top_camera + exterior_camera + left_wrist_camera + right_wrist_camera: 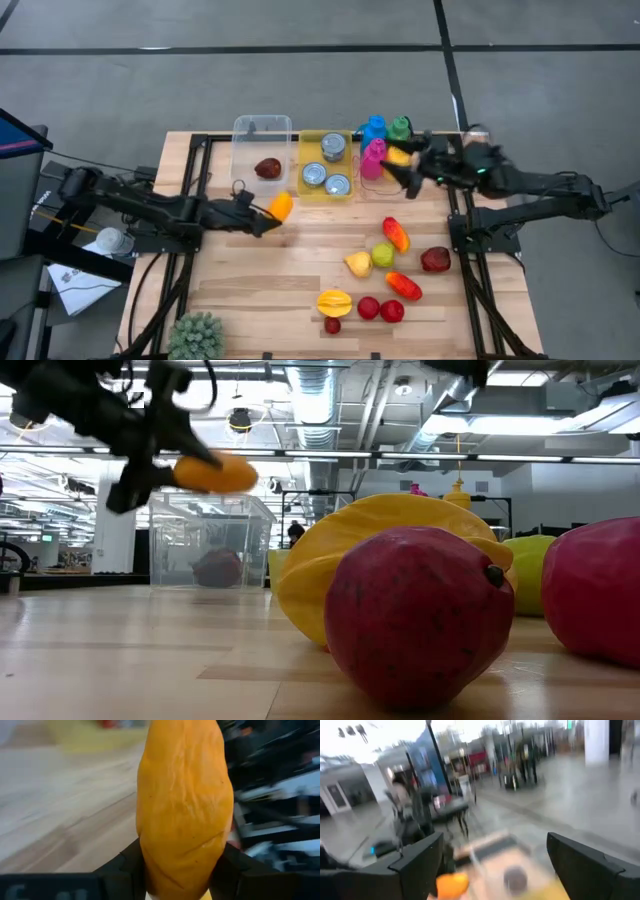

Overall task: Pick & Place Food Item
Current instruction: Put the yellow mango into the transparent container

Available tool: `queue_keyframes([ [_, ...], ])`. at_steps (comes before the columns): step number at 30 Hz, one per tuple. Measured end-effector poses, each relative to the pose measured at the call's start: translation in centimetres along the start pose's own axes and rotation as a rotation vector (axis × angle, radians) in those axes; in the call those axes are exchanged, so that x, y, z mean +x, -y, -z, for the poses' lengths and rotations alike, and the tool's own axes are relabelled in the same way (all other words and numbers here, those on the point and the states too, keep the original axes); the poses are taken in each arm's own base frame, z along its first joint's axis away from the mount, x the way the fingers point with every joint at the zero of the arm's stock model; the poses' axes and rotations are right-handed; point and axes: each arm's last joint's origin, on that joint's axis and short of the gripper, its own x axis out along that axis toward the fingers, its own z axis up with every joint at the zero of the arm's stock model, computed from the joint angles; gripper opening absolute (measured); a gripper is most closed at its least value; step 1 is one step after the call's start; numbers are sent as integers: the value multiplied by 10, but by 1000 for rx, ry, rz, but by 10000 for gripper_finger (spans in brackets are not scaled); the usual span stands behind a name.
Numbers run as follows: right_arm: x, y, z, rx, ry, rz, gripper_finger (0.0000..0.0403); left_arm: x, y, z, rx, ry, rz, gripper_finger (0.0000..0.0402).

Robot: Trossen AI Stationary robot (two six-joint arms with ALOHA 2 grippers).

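Note:
An orange, wrinkled, elongated food item (282,206) hangs above the table's left-middle, with my left gripper (266,216) shut on it. In the low view the item (214,473) is well above the wood. My right gripper (408,176) stands open and raised at the far right, beside the bottles, with nothing between its fingers (415,862). A clear container (262,150) at the far side holds a dark red item (267,168). Several other foods lie on the near right of the table, among them a red-orange pepper (396,234) and a yellow starfruit (334,301). My left gripper pinches the orange item between its two fingers (127,867), on the two sides of its end nearest the wrist (180,870). The fingers come from the table's left, slanting a little downward. The item sticks out ahead of the fingers along them, lifted clear of the table.
A yellow tray (306,145) with three cans stands right of the clear container. Blue, green, pink and yellow bottles (375,130) cluster at the far right. A green plant (195,338) sits at the near left corner. Bare wood (240,280) lies at the near left.

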Motion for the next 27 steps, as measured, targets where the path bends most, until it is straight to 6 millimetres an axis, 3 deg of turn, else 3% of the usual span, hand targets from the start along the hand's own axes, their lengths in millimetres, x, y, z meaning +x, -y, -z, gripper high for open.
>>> queue_keyframes([
  [3,-11,-4,-28,-53,89,-18,321,-13,9,-9,-7,67,93,138],
  [7,-27,-1,-45,-129,98,3,249,-29,20,-21,26,197,198,138],
  [15,-50,5,-45,-193,110,-42,22,-54,39,-41,67,443,385,138],
  [21,-56,8,-41,-204,88,0,27,-72,47,-53,69,501,557,138],
  [27,-55,11,-40,-212,73,61,5,-80,50,-57,54,523,635,138],
])
